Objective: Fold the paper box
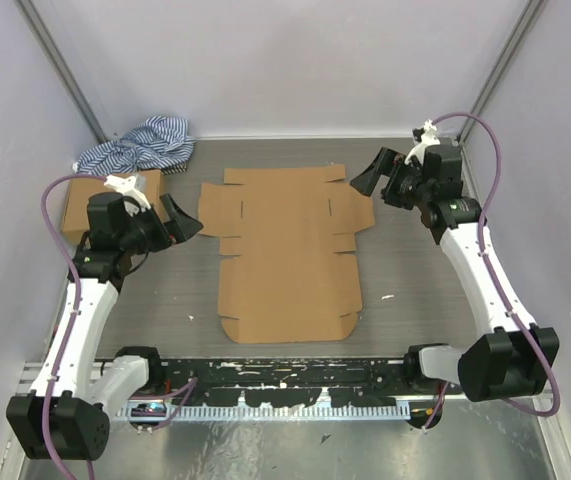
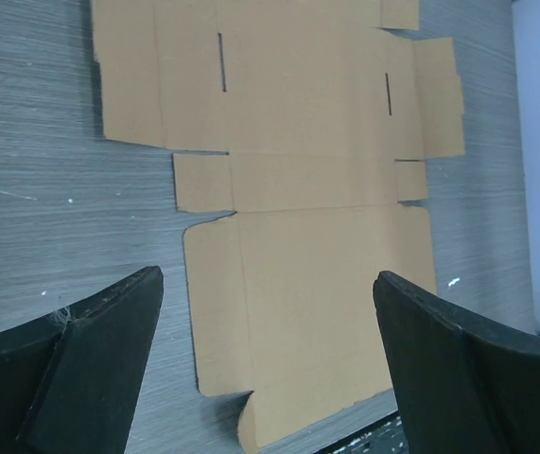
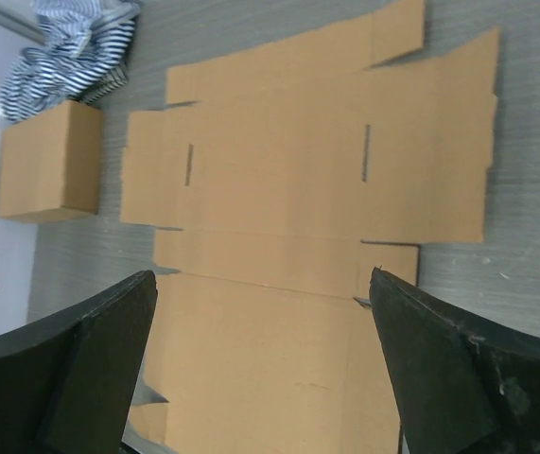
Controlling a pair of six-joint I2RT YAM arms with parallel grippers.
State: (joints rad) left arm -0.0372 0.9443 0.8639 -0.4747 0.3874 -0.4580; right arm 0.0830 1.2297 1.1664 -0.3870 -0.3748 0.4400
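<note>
The paper box (image 1: 287,250) is a plain brown die-cut cardboard sheet lying flat and unfolded in the middle of the grey table, flaps spread out. It also shows in the left wrist view (image 2: 298,189) and the right wrist view (image 3: 298,218). My left gripper (image 1: 182,219) hovers just left of the sheet's upper left flap, open and empty. My right gripper (image 1: 370,175) hovers at the sheet's upper right corner, open and empty. In both wrist views the black fingers (image 2: 99,350) (image 3: 90,359) stand wide apart above the sheet.
A small ready-made brown cardboard box (image 1: 93,203) stands at the far left, behind my left arm, also in the right wrist view (image 3: 47,161). A blue-striped cloth (image 1: 140,145) lies bunched in the back left corner. White walls close the sides and back.
</note>
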